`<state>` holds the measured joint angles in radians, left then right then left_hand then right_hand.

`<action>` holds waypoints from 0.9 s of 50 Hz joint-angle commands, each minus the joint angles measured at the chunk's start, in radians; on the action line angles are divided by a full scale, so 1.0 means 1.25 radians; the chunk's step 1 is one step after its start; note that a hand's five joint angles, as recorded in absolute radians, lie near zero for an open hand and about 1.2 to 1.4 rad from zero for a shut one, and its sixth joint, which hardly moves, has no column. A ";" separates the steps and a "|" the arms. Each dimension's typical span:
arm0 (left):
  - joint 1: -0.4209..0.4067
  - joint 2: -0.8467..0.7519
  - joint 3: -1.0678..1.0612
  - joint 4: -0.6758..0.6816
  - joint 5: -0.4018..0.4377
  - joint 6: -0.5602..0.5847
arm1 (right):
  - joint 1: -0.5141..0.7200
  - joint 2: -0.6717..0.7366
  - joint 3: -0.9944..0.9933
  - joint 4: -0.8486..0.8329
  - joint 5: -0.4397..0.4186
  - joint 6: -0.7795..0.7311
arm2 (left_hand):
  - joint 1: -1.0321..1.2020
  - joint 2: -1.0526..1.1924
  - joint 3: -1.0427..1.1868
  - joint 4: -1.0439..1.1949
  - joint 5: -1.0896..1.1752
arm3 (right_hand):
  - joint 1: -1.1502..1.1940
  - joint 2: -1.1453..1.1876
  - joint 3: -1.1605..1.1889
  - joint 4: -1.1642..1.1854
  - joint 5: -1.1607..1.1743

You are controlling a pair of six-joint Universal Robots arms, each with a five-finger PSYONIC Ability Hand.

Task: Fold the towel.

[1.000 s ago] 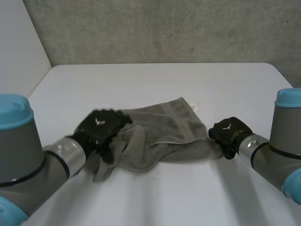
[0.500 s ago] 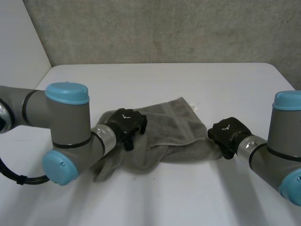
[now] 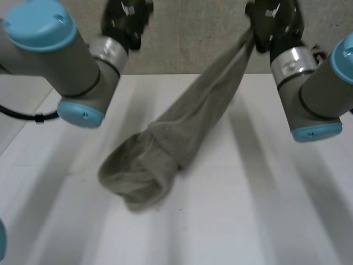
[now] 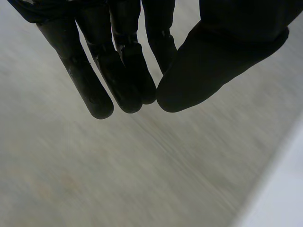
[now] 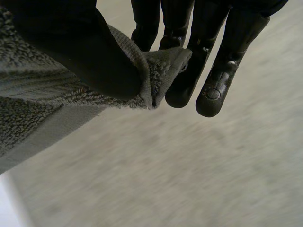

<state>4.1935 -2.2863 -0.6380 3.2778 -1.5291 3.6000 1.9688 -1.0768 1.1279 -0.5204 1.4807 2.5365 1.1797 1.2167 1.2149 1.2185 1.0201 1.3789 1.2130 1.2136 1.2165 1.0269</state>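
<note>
Clearly nothing is folded yet: the right hand point(image 3: 273, 19), upper right, pinches one towel point(image 3: 193, 116) corner, while the left hand point(image 3: 124, 19), upper left, has straight fingers point(image 4: 123, 71) holding nothing; the rest is bunched on the tabletop point(image 3: 265, 221).

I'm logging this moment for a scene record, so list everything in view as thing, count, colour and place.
towel: one, grey; one end pinched up high in the right hand, the rest hanging slantwise down to a bunched heap on the table.
table: one, white; under both arms.
wall: one, grey, rough; behind the table.
left arm: one, grey with light-blue caps; raised.
right arm: one, grey with light-blue caps; raised.
left hand: one, black; up in front of the wall, fingers straight, holding nothing.
right hand: one, black; up high, thumb and fingers pinching the towel's end.
</note>
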 commanded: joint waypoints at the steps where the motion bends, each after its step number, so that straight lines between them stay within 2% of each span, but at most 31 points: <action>1: 0.000 0.078 -0.150 -0.009 0.002 -0.128 | -0.001 -0.028 0.077 0.023 0.018 0.008 | -0.119 -0.149 -0.148 -0.150 -0.131 | 0.014 0.147 0.146 0.144 0.156; 2: 0.000 0.078 -0.151 -0.010 0.002 -0.129 | -0.002 -0.031 0.106 0.052 0.008 0.008 | -0.122 -0.152 -0.151 -0.153 -0.134 | 0.014 0.147 0.146 0.144 0.156; 3: 0.000 0.089 -0.208 -0.039 0.005 -0.146 | -0.002 -0.031 0.106 0.052 0.008 0.008 | -0.439 -0.468 -0.467 -0.470 -0.451 | 0.014 0.147 0.146 0.144 0.156; 4: 0.000 0.091 -0.261 -0.061 0.006 -0.159 | -0.003 -0.033 0.137 0.070 0.001 0.009 | -0.588 -0.618 -0.616 -0.619 -0.600 | 0.014 0.147 0.146 0.144 0.156; 7: -0.001 0.090 -0.352 -0.083 0.006 -0.180 | -0.010 -0.044 0.191 0.091 -0.008 0.009 | -0.618 -0.647 -0.646 -0.649 -0.630 | 0.014 0.147 0.146 0.144 0.156; 10: -0.002 0.089 -0.392 -0.082 0.006 -0.191 | -0.012 -0.058 0.235 0.094 -0.008 0.010 | -0.620 -0.650 -0.648 -0.651 -0.632 | 0.014 0.147 0.146 0.144 0.156; 14: -0.009 0.063 -0.456 -0.076 0.017 -0.260 | -0.012 -0.076 0.263 0.095 -0.005 0.010 | -0.620 -0.650 -0.648 -0.651 -0.632 | 0.014 0.147 0.146 0.144 0.156; 23: -0.035 -0.002 -0.408 -0.021 0.019 -0.390 | -0.014 -0.152 0.311 0.129 -0.004 0.012 | -0.609 -0.638 -0.637 -0.640 -0.621 | 0.014 0.147 0.146 0.144 0.156; 32: -0.055 -0.085 -0.300 -0.022 0.049 -0.402 | -0.020 -0.250 0.318 0.187 -0.004 0.014 | -0.533 -0.563 -0.562 -0.564 -0.545 | 0.014 0.147 0.146 0.144 0.156; 34: -0.067 -0.120 -0.258 -0.029 0.061 -0.404 | -0.025 -0.277 0.320 0.200 -0.003 0.013 | -0.428 -0.458 -0.457 -0.459 -0.440 | 0.014 0.147 0.146 0.144 0.156; 45: -0.093 -0.217 -0.142 -0.057 0.073 -0.404 | -0.034 -0.290 0.335 0.211 -0.004 0.013 | -0.263 -0.293 -0.291 -0.294 -0.275 | 0.014 0.147 0.146 0.144 0.156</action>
<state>4.0937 -2.4986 -0.8862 3.2274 -1.4397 3.0950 1.9337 -1.4412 1.5346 -0.2562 1.4766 2.5528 0.6755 0.6749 0.6749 0.6735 0.4950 1.3801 1.2131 1.2150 1.2166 1.0290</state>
